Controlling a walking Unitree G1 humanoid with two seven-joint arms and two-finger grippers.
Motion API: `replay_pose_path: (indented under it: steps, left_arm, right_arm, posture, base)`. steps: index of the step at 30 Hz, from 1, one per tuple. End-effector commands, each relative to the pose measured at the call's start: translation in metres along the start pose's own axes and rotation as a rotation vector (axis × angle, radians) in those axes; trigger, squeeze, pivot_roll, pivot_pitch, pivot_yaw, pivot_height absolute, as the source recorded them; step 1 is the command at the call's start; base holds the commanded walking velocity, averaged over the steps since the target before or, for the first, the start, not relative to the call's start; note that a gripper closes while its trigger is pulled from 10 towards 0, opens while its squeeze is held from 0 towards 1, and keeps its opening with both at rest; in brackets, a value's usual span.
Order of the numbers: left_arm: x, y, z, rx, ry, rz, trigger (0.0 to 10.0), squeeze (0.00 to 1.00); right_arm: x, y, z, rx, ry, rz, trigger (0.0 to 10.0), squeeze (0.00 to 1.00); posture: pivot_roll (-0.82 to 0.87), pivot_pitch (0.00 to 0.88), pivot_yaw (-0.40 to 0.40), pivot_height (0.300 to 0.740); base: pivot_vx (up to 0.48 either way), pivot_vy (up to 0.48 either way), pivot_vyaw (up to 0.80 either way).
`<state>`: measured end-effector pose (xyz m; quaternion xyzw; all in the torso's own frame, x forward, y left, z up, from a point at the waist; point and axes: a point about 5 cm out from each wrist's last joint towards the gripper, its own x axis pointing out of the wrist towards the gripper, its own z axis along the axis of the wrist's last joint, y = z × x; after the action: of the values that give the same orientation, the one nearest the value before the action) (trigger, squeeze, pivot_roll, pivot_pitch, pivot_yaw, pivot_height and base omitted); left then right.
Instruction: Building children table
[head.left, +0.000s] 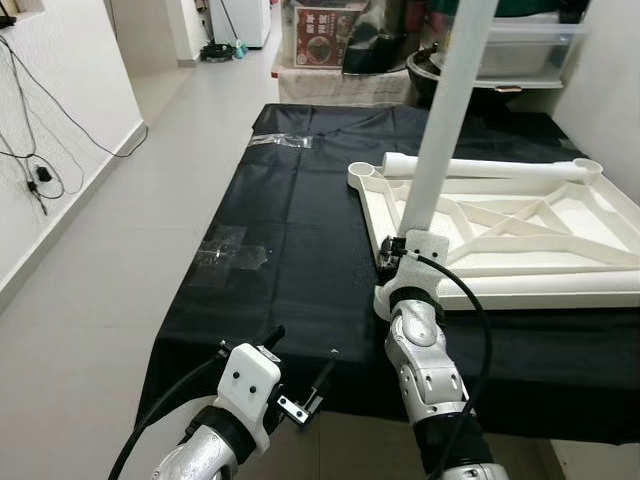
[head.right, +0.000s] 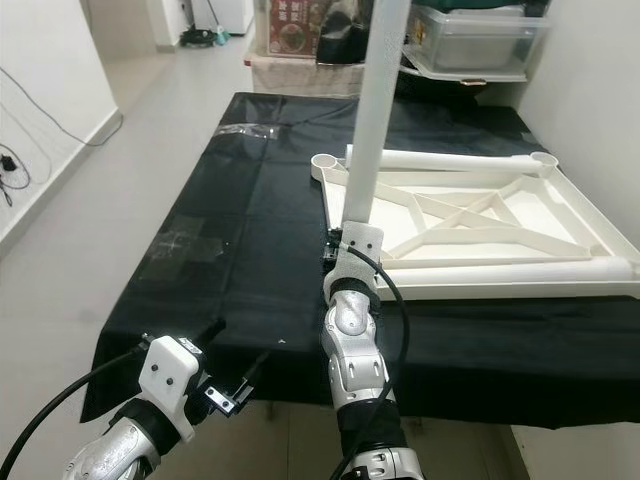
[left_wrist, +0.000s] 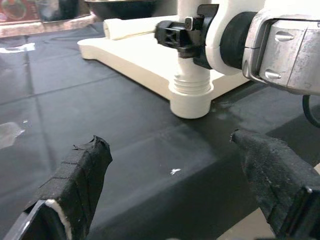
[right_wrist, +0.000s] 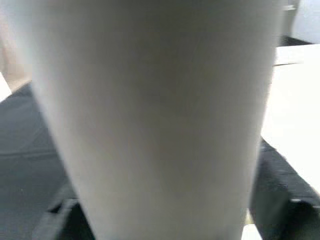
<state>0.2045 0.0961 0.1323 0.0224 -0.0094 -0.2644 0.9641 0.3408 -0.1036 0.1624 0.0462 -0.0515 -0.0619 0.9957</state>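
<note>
The white plastic table top (head.left: 500, 225) lies upside down on the black cloth (head.left: 290, 260), toward the robot's right side of it; its underside faces up, showing a raised rim, diagonal ribs that cross in an X pattern, and round sockets at the corners; it is matte, cream-white, and its near long edge runs well back from the cloth's front edge. One white table leg (head.left: 445, 110) stands upright in the near-left corner socket (left_wrist: 190, 95), slightly tilted, rising out of the top of the head views; in the left wrist view its threaded end sits partly in the collar, with a few threads exposed above it. Another white leg (head.left: 480, 168) lies flat along the far edge of the table top, between the two far corner sockets; a further long white tube (head.left: 560, 283) lies along the near edge.

The right gripper (head.left: 397, 252) is clamped on the upright table leg just above the socket, its black fingers (right_wrist: 280, 195) pressed on either side of the tube, which looms pale and blurred in the right wrist view. The left gripper (head.left: 295, 375) hovers low at the front edge of the cloth, well to the left of the table top, its two black fingers (left_wrist: 82, 172) spread wide apart and holding nothing, pointed toward the socket.

The cloth covers a low platform on a pale tiled floor (head.left: 110, 260); clear tape patches (head.left: 230, 255) shine on the cloth; storage boxes (head.left: 530, 45) and clutter stand behind it; cables (head.left: 35, 150) hang on the white wall at left.
</note>
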Motion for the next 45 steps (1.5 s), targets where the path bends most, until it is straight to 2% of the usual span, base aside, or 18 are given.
replay_pose_path:
  steps: [1,2,3,4,5,6,8,9,11,13,15,20,23,26,30,38,39,45]
  left_arm:
    - [-0.001,-0.003,0.000,0.019,-0.015,-0.025,10.0,0.00]
    - [-0.001,-0.005,0.002,0.035,-0.029,-0.041,10.0,0.00]
    - [-0.001,-0.005,0.002,0.035,-0.029,-0.041,10.0,0.00]
    - [-0.001,-0.007,0.003,0.047,-0.038,-0.053,10.0,0.00]
    - [-0.001,-0.008,0.004,0.050,-0.043,-0.056,10.0,0.00]
    - [-0.001,-0.008,0.004,0.050,-0.043,-0.056,10.0,0.00]
    - [0.000,-0.008,0.004,0.049,-0.050,-0.056,10.0,0.00]
    - [0.000,-0.008,0.004,0.049,-0.050,-0.056,10.0,0.00]
    - [0.000,-0.009,0.004,0.050,-0.054,-0.057,10.0,0.00]
    - [0.000,-0.009,0.004,0.050,-0.055,-0.056,10.0,0.00]
    - [0.000,-0.009,0.004,0.050,-0.055,-0.056,10.0,0.00]
    - [-0.001,-0.009,0.004,0.053,-0.058,-0.049,10.0,0.00]
    - [-0.002,-0.010,0.004,0.057,-0.060,-0.044,10.0,0.00]
    - [-0.002,-0.010,0.004,0.058,-0.061,-0.043,10.0,0.00]
    - [-0.003,-0.010,0.003,0.057,-0.059,-0.044,10.0,0.00]
    - [-0.003,-0.010,0.002,0.056,-0.057,-0.046,10.0,0.00]
    - [-0.003,-0.010,0.002,0.056,-0.056,-0.048,10.0,0.00]
    - [-0.003,-0.010,0.002,0.056,-0.054,-0.049,10.0,0.00]
  right_arm:
    - [-0.015,0.043,-0.008,0.131,0.043,0.162,10.0,1.00]
    - [-0.015,0.048,-0.008,0.162,0.052,0.315,10.0,0.00]
    - [-0.015,0.048,-0.008,0.162,0.052,0.315,10.0,0.00]
    - [-0.016,0.051,-0.009,0.187,0.063,0.411,10.0,0.00]
    - [-0.017,0.051,-0.010,0.187,0.082,0.573,10.0,0.00]
    - [-0.017,0.051,-0.010,0.187,0.082,0.573,10.0,0.00]
    - [-0.020,0.042,-0.018,0.127,0.164,0.865,10.0,0.00]
    - [-0.020,0.042,-0.018,0.127,0.164,0.865,10.0,0.00]
    - [-0.022,0.030,-0.024,0.039,0.266,1.085,10.0,0.00]
    - [-0.022,0.026,-0.024,0.005,0.292,1.145,10.0,0.00]
    - [-0.022,0.026,-0.024,0.005,0.292,1.145,10.0,0.00]
    - [-0.012,0.019,-0.022,-0.122,0.347,1.310,10.0,0.00]
    - [0.001,0.025,-0.014,-0.152,0.321,1.304,10.0,0.00]
    - [0.006,0.030,-0.008,-0.138,0.293,1.295,10.0,0.00]
    - [0.013,0.037,0.011,-0.051,0.220,1.340,10.0,0.00]
    - [0.016,0.037,0.016,-0.031,0.208,1.343,10.0,0.00]
    - [0.013,0.034,0.011,-0.034,0.223,1.390,0.0,0.00]
    - [0.009,0.033,0.003,-0.035,0.240,1.429,0.0,0.00]
  posture:
    - [0.13,0.110,-0.019,0.740]
    - [0.13,0.110,-0.020,0.740]
    - [0.13,0.110,-0.020,0.740]
    - [0.13,0.107,-0.020,0.740]
    - [0.13,0.104,-0.021,0.740]
    - [0.13,0.104,-0.021,0.740]
    - [0.13,0.099,-0.021,0.740]
    - [0.13,0.099,-0.021,0.740]
    - [0.13,0.093,-0.027,0.740]
    - [0.13,0.093,-0.027,0.740]
    - [0.13,0.093,-0.027,0.740]
    - [0.14,0.086,-0.035,0.740]
    - [0.15,0.085,-0.038,0.740]
    - [0.15,0.083,-0.037,0.740]
    - [0.15,0.077,-0.040,0.740]
    - [0.15,0.076,-0.040,0.740]
    - [0.15,0.079,-0.037,0.740]
    - [0.15,0.082,-0.039,0.740]
  base:
    - [0.000,0.000,0.00]
    - [0.000,0.000,0.00]
    - [0.000,0.000,0.00]
    - [0.000,0.000,0.00]
    - [0.000,0.000,0.00]
    - [0.000,0.000,0.00]
    - [0.000,0.000,0.00]
    - [0.000,0.000,0.00]
    - [0.000,0.000,0.00]
    - [0.000,0.000,0.00]
    - [0.000,0.000,0.00]
    - [0.000,0.000,0.00]
    - [0.000,0.000,0.00]
    - [0.000,0.000,0.00]
    - [0.000,0.000,0.00]
    - [0.000,0.000,0.00]
    - [0.000,0.000,0.00]
    - [0.000,0.000,0.00]
